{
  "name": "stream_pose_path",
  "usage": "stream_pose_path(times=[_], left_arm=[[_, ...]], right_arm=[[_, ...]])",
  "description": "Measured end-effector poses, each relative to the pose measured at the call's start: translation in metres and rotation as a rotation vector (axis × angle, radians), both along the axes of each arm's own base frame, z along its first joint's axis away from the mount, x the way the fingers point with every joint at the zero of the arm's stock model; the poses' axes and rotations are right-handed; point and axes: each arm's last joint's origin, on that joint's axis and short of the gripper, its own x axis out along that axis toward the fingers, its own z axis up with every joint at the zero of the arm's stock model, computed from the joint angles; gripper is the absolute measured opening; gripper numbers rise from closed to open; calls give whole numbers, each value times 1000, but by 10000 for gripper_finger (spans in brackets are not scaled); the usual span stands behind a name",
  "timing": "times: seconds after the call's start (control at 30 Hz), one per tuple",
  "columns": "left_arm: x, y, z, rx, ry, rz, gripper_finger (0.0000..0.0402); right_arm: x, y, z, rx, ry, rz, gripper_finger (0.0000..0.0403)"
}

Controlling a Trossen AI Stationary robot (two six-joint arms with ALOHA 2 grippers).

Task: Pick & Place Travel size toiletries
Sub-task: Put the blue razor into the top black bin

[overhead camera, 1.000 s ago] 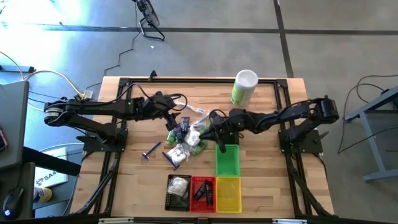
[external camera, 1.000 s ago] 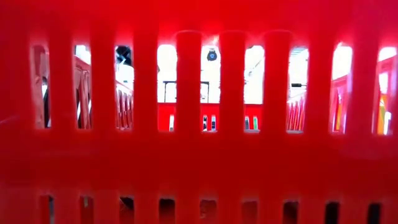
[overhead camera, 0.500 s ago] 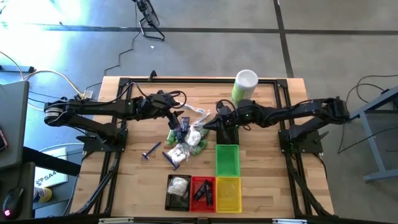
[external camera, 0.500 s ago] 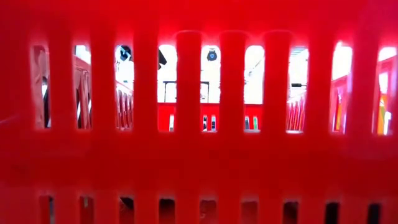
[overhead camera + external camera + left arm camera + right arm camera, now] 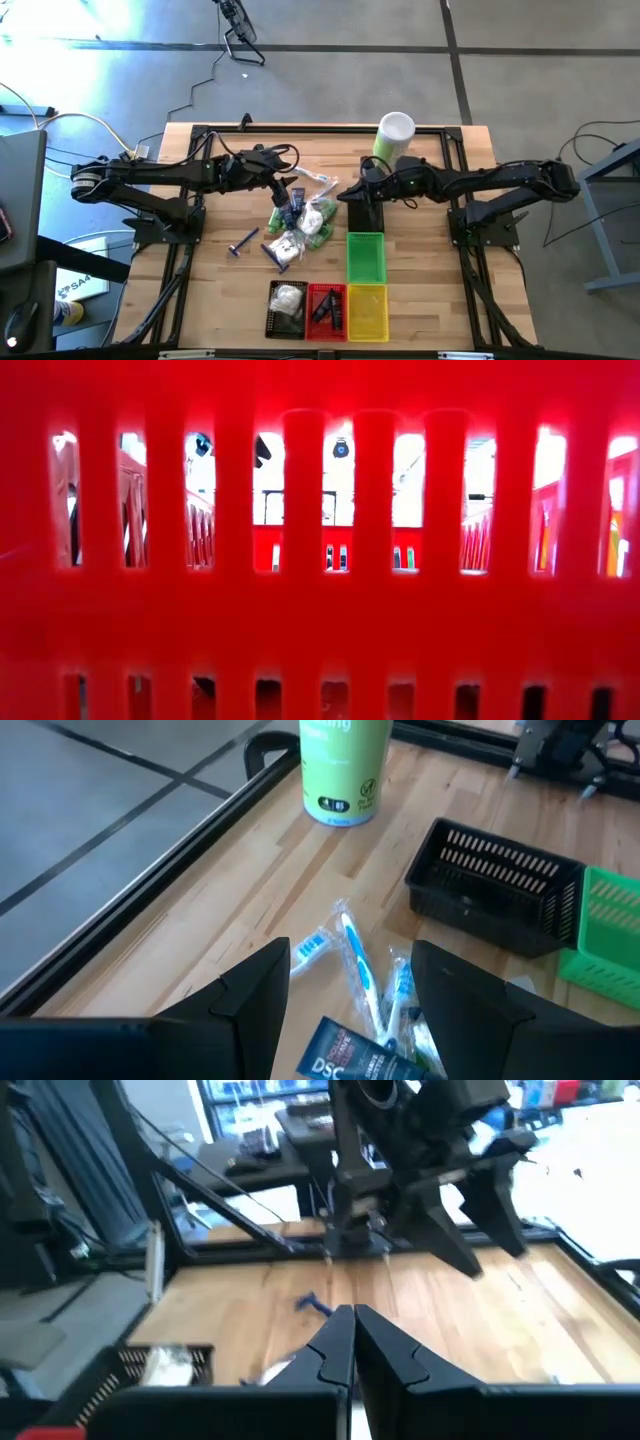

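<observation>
I am hovering my left gripper (image 5: 350, 995), fingers parted and empty, over the pile of toiletries (image 5: 300, 222) mid-table; I should straddle one wrapped toothbrush (image 5: 358, 970) squarely. My right gripper (image 5: 353, 1342) is pinched shut on nothing, near the green basket (image 5: 366, 258).

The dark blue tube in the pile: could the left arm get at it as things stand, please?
Probably yes: the left gripper hangs open right above the dark blue tube, with nothing between them.
</observation>
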Motion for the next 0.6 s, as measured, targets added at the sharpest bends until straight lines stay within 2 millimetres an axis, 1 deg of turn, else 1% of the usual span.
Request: stream_pose_path(times=[0.3, 0.6], left_arm=[[0, 0, 1, 7, -5, -3, 204], [1, 0, 1, 69, 19, -33, 204]], right_arm=[[-1, 0, -6, -15, 58, -5, 5], [-2, 0, -8, -12, 78, -2, 5]])
